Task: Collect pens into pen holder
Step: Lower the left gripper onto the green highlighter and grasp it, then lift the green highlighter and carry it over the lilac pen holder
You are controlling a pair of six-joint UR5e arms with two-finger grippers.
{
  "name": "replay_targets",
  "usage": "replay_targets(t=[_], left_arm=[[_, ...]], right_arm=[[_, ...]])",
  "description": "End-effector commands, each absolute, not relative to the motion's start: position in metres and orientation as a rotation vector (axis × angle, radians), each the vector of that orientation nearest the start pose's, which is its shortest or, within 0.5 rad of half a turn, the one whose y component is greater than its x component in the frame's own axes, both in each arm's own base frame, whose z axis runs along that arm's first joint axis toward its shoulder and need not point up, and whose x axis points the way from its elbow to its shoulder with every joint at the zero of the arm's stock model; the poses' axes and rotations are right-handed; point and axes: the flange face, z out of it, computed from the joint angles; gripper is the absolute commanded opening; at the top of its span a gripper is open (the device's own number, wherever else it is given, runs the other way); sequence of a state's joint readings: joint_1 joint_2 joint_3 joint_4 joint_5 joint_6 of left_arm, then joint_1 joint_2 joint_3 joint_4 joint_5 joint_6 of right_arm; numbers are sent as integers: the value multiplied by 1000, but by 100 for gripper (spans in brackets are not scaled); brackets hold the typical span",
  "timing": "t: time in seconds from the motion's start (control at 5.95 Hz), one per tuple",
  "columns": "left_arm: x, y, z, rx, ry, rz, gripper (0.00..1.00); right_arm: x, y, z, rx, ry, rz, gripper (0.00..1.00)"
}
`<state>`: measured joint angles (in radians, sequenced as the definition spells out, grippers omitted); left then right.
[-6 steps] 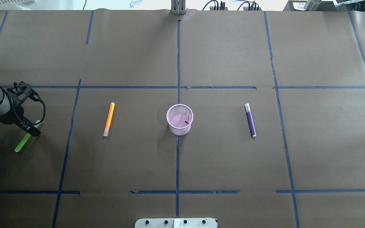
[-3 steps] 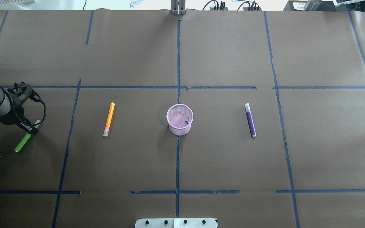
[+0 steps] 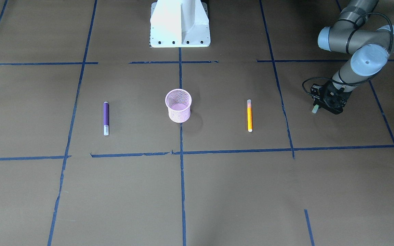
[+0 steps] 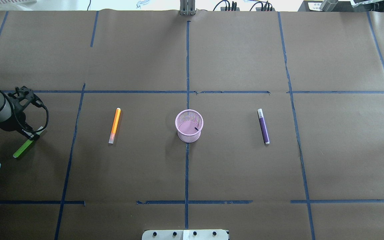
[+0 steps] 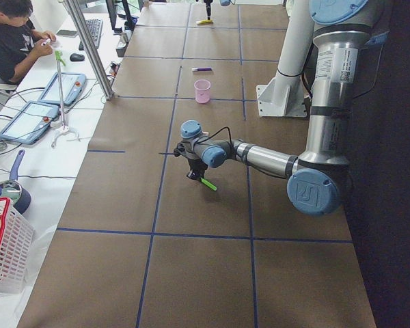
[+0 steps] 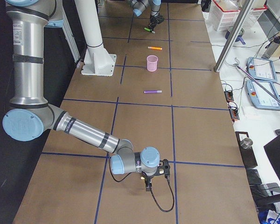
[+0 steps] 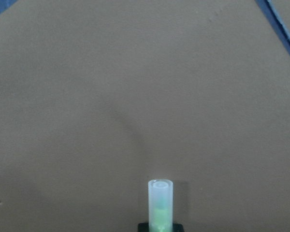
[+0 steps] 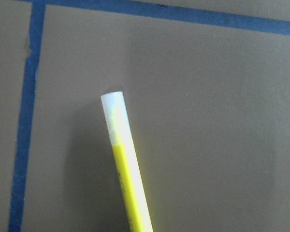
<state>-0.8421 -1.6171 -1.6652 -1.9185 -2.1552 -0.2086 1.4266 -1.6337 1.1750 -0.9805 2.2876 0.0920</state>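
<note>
The pink mesh pen holder (image 4: 189, 126) stands upright at the table's middle. The orange pen (image 4: 114, 125) lies to its left and the purple pen (image 4: 263, 126) to its right, both flat on the table and apart from it. My left gripper (image 4: 32, 135) is at the far left edge, shut on the green pen (image 4: 22, 150), which is tilted; its pale cap (image 7: 160, 203) points forward in the left wrist view. My right gripper (image 6: 151, 175) shows only in the exterior left and right views, and I cannot tell whether it is open or shut. A yellow pen (image 8: 125, 169) reaches into the right wrist view from below.
Brown paper with blue tape lines (image 4: 187, 60) covers the table. The robot's white base (image 3: 180, 24) stands at the near side behind the holder. Off the table's far edge are tablets (image 5: 61, 85), a white basket (image 5: 7, 246) and a seated person (image 5: 14, 34).
My left gripper has closed on the green pen, and the pen's low end has shifted left and up. The other pens and the holder have not moved.
</note>
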Motion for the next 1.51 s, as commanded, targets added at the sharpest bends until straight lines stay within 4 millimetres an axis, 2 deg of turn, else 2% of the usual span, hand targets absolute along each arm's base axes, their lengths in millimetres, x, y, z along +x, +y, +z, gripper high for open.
replay_targets(t=[0.0,0.17,0.34,0.5,0.67,0.84,1.01,1.18,1.34], left_arm=[[298,-452,544,185,758,645,7],[286,-459,532,210,763,629,6],[276,-466,500,249,776,616,5],[287,-481,430,285,802,624,5],[308,-506,351,324,832,618,4],[334,-519,290,346,884,565,1],[351,-516,248,356,933,525,1],[368,-506,216,391,1002,509,1],[376,-503,202,433,1097,446,0]], right_arm=[[5,-439,822,42,-725,-99,100],[5,-440,821,43,-726,-98,100],[5,-440,820,44,-727,-98,100],[5,-441,819,45,-727,-99,100],[5,-440,820,44,-727,-98,100],[5,-440,821,43,-727,-99,100],[5,-439,823,37,-726,-97,100],[5,-437,826,29,-729,-94,100],[3,-439,824,30,-735,-99,100]])
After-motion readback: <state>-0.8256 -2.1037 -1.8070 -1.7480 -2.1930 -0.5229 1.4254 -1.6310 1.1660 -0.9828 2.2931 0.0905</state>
